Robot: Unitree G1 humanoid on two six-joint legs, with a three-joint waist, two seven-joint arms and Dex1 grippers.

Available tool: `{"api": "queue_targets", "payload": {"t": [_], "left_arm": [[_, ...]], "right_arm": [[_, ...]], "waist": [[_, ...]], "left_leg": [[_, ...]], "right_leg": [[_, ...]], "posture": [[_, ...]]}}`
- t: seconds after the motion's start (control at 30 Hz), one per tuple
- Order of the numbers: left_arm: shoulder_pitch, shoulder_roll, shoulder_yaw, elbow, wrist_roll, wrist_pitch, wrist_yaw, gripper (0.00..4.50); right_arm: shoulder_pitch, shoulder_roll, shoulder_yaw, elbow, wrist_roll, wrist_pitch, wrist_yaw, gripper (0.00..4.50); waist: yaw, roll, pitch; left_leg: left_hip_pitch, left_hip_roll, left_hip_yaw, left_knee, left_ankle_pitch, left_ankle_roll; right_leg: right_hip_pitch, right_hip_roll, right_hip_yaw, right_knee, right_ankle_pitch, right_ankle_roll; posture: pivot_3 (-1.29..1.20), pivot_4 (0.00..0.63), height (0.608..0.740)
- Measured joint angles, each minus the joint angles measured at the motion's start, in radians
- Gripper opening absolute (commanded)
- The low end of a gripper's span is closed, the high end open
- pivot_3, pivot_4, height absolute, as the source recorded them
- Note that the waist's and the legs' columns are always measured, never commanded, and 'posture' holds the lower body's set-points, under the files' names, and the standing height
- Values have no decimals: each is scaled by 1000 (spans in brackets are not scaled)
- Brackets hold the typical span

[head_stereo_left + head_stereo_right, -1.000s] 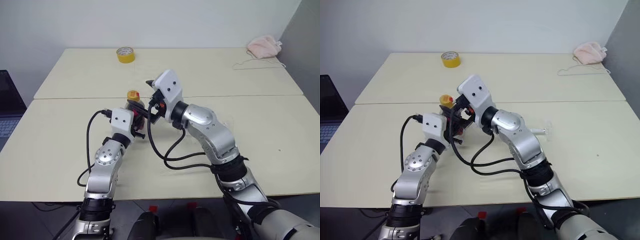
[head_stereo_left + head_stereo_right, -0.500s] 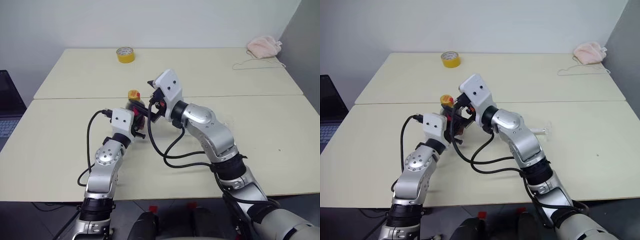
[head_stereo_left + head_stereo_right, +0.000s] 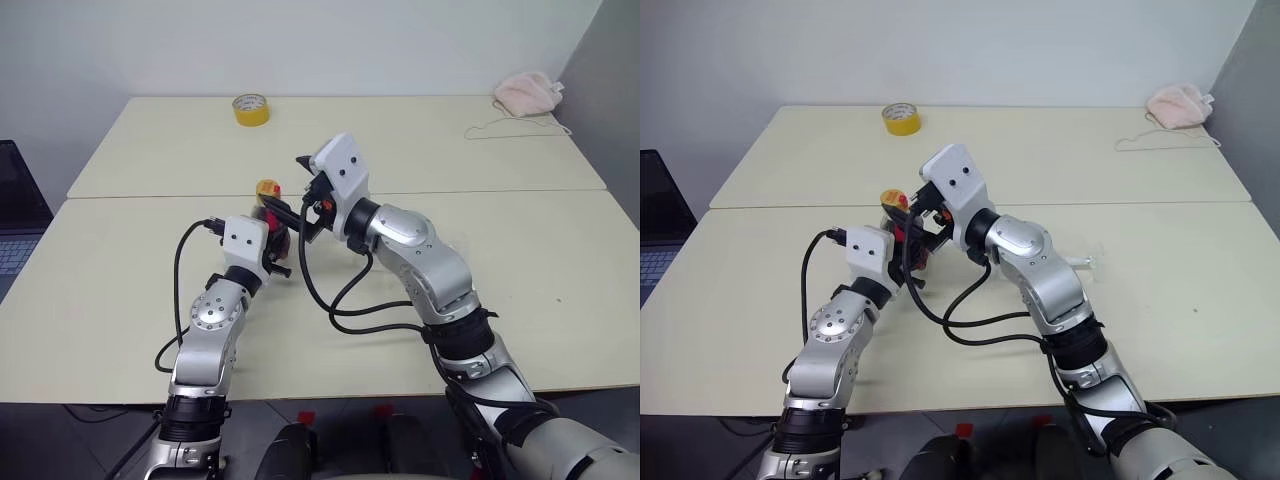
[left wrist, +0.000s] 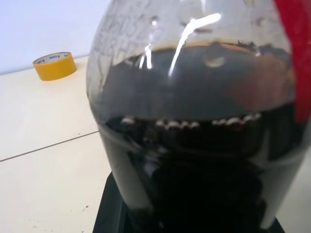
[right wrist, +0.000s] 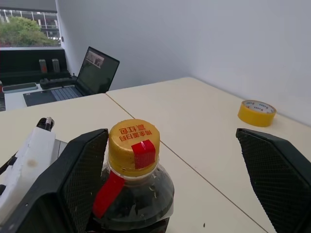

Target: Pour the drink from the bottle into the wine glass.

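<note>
Bottle (image 5: 133, 187) in left end effector (image 3: 268, 232), right end effector (image 5: 170, 160) spread around cap (image 5: 133, 146).

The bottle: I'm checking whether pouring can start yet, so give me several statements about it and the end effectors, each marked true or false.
1. The yellow cap is on the bottle. True.
2. The left end effector is shut on the bottle. True.
3. The right end effector is clamped on the cap. False: its fingers stand wide open on either side of it, apart from it.
4. The bottle is empty. False: dark drink fills much of its body.
5. The yellow tape roll stands right beside the bottle. False: it lies apart, at the table's far edge.
</note>
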Motion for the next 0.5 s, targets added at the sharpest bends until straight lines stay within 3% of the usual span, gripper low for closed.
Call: {"api": "queue_targets", "payload": {"t": [0.5], "left_arm": [[0, 0, 0, 0, -1, 0, -11, 864]], "right_arm": [[1, -14, 29, -8, -10, -16, 33, 4500]], "waist": [[0, 0, 0]], "left_leg": [[0, 0, 0, 0, 0, 0]], "right_leg": [[0, 0, 0, 0, 0, 0]], "posture": [[0, 150, 740]]}}
